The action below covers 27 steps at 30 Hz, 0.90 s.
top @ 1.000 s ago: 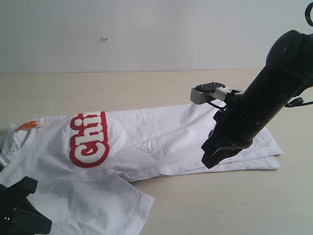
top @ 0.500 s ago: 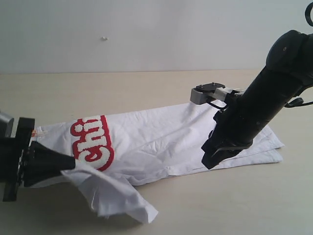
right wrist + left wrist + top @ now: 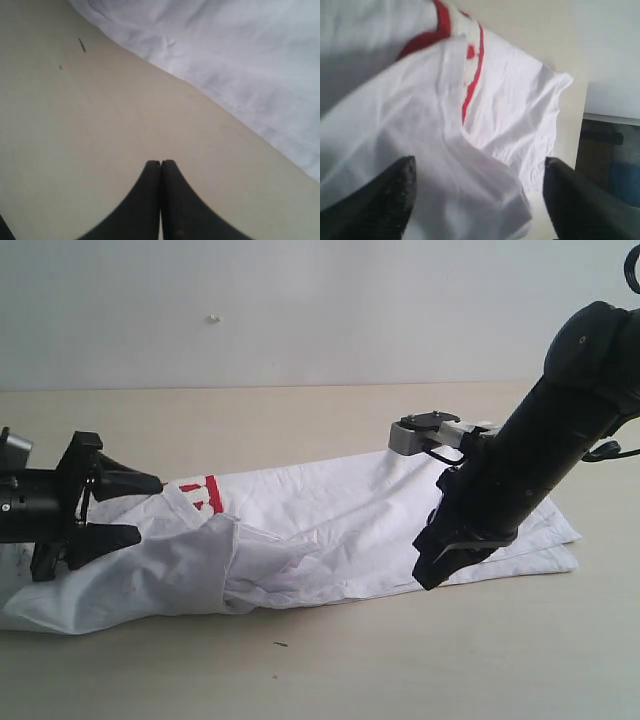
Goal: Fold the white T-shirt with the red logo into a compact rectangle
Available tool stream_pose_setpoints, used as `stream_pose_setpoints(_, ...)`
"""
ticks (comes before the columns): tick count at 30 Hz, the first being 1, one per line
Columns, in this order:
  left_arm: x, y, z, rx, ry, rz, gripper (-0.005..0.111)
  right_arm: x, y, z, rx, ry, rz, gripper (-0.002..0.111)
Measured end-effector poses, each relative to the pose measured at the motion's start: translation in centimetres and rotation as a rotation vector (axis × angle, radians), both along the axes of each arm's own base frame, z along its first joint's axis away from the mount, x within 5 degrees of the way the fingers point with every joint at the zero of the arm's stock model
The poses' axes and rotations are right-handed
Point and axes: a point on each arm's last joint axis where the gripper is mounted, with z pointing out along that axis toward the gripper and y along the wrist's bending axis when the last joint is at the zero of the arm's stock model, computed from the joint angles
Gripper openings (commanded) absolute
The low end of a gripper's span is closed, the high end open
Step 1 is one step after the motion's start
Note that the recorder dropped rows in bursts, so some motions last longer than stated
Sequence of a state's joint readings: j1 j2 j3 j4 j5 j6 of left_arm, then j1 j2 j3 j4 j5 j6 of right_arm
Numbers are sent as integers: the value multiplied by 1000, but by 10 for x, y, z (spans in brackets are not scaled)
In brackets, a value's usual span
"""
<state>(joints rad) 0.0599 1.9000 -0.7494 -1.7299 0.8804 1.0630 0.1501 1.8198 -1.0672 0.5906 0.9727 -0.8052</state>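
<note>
The white T-shirt (image 3: pixel 340 515) lies lengthwise across the table, its left part folded over itself in a rumpled heap. Only a sliver of the red logo (image 3: pixel 205 492) shows past the fold; the left wrist view shows it as a red edge (image 3: pixel 472 75). My left gripper (image 3: pixel 148 508) hangs open just above the folded cloth (image 3: pixel 510 115), with its jaws (image 3: pixel 479 165) wide apart and nothing between them. My right gripper (image 3: pixel 428 575) is shut and empty. It hovers (image 3: pixel 161 162) over bare table beside the shirt's near edge (image 3: pixel 240 55).
The tan table (image 3: pixel 300 420) runs back to a pale wall. A small dark speck (image 3: pixel 280 644) lies on the table in front of the shirt, and the right wrist view shows this speck (image 3: pixel 81 45) too.
My left gripper lifted the near sleeve and side of the shirt, carried it over the logo, and opened, letting it go. The right arm has not moved.
</note>
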Motion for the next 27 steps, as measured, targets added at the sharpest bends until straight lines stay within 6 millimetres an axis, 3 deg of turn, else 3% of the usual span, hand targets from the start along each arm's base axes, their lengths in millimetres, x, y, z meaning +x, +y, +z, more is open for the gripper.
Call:
stream_pose_setpoints(5,20,1,8,-5,-56,1,63,0,0,0,1,4,2,0)
stream_pose_setpoints(9,24,-3,18,-74,-102,-42,42,-1,0,0,1,5,3,0)
stream_pose_setpoints(13,18,-10,31,-204,-145,-157,22,0,0,0,1,4,2,0)
stream_pose_setpoints(17,6,-15,28,-168,-122,-320,10,0,0,0,-1,-2,-1,0)
stream_pose_setpoints(22,-11,-31,15,-84,-56,-457,21,0,0,0,-1,-4,-2,0)
stream_pose_setpoints(27,-11,-49,3,71,-49,-452,41,1,0,0,-1,-6,-3,0)
